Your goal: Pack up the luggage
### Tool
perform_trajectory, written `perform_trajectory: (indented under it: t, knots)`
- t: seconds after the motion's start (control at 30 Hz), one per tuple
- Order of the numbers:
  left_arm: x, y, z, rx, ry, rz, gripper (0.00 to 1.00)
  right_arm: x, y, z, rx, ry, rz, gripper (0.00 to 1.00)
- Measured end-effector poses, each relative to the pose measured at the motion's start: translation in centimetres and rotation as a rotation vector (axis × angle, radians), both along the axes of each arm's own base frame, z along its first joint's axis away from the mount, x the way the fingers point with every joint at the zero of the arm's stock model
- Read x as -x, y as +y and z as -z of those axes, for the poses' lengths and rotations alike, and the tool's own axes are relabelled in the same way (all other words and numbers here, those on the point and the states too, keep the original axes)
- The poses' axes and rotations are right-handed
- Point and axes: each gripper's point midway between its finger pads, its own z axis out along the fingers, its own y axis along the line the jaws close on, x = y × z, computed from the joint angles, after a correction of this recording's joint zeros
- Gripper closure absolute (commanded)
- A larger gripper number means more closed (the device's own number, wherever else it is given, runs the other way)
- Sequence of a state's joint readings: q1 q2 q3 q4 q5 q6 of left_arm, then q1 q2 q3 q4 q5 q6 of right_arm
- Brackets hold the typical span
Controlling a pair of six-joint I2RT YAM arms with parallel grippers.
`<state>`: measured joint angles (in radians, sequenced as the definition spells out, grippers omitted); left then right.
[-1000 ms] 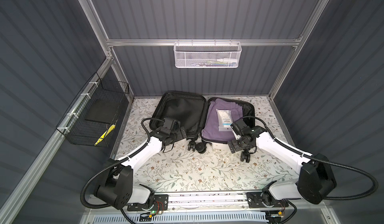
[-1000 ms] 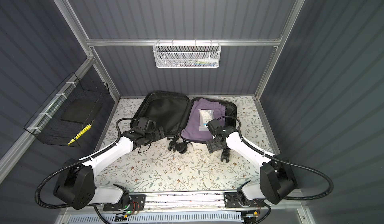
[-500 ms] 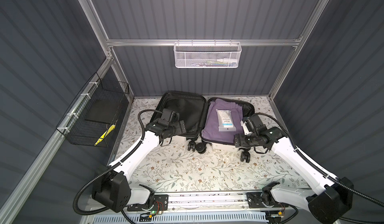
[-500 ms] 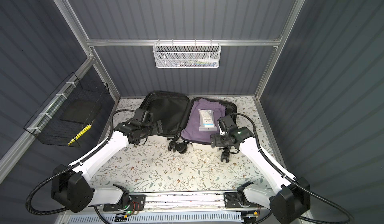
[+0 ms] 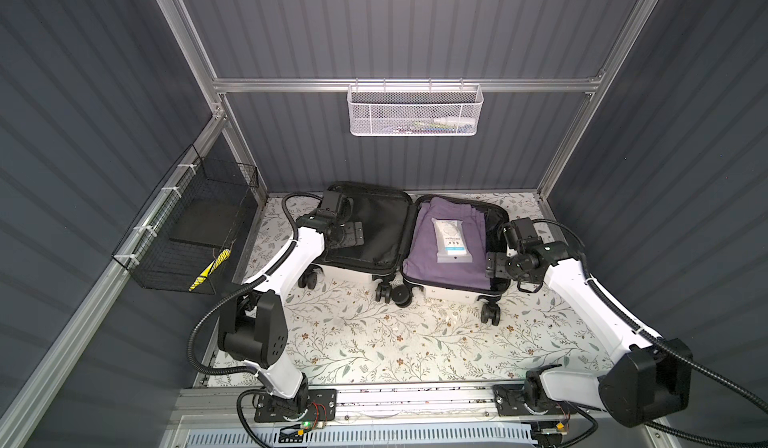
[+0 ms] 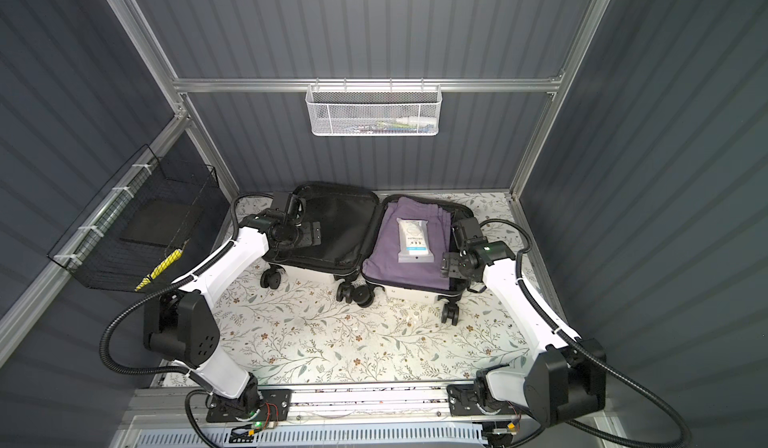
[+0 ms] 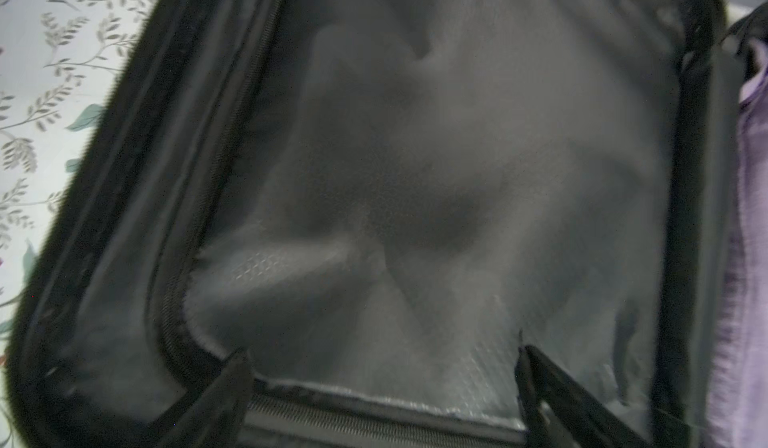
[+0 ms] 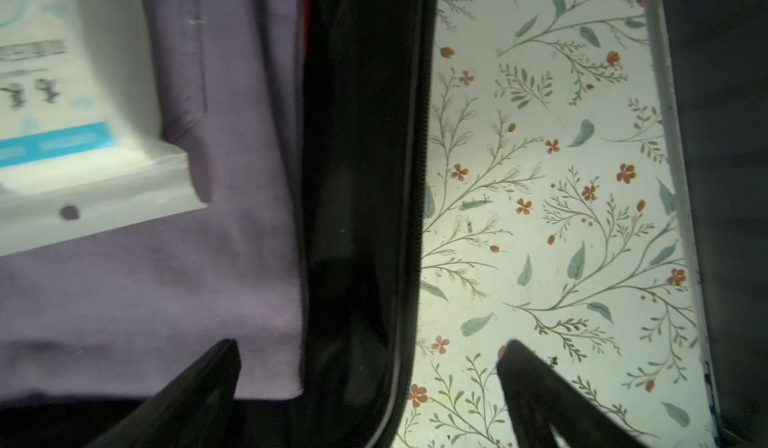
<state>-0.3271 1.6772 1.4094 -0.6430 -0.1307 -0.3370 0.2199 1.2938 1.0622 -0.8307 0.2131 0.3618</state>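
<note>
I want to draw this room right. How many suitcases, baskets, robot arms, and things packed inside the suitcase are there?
Suitcase: 1
Baskets: 2 (white mesh basket, black wire basket)
Robot arms: 2 (left arm, right arm)
Packed things: 2 (purple cloth, white packet)
Total: 7

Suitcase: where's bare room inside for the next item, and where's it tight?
The black-lined left half of the suitcase is bare, the open left gripper over its edge. The floral table before the wheels is free too. Crowded: the right half, under purple cloth and a white packet, the open right gripper straddling its outer rim.
</note>
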Motion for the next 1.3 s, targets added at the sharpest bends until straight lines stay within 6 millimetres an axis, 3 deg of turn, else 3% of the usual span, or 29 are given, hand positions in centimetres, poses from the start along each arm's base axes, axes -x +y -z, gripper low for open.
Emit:
perform_trajectory:
  t: [0.17,0.4,0.67,1.07,1.3]
  knots:
    - [0.5,-0.3,1.2,-0.007,0.033,0.036,0.00,0.5,-1.6,1.7,0.013,0.028,0.057,0.01]
    - [2.7,-0.4,4.7,0.008,0.122,0.065,0.00,1.0,-2.6,4.0,0.016,0.065,0.094,0.01]
    - [4.3,-0.9,3.3,0.069,0.071,0.095,0.00,2.2,-4.4,5.5,0.001,0.093,0.158,0.01]
    - [9.7,-3.9,3.2,0.134,0.067,0.161,0.00,2.5,-6.9,5.5,-0.027,0.078,0.254,0.01]
    - [10.2,-4.4,2.4,0.160,0.088,0.152,0.00,2.3,-5.8,4.8,-0.106,0.053,0.234,0.01]
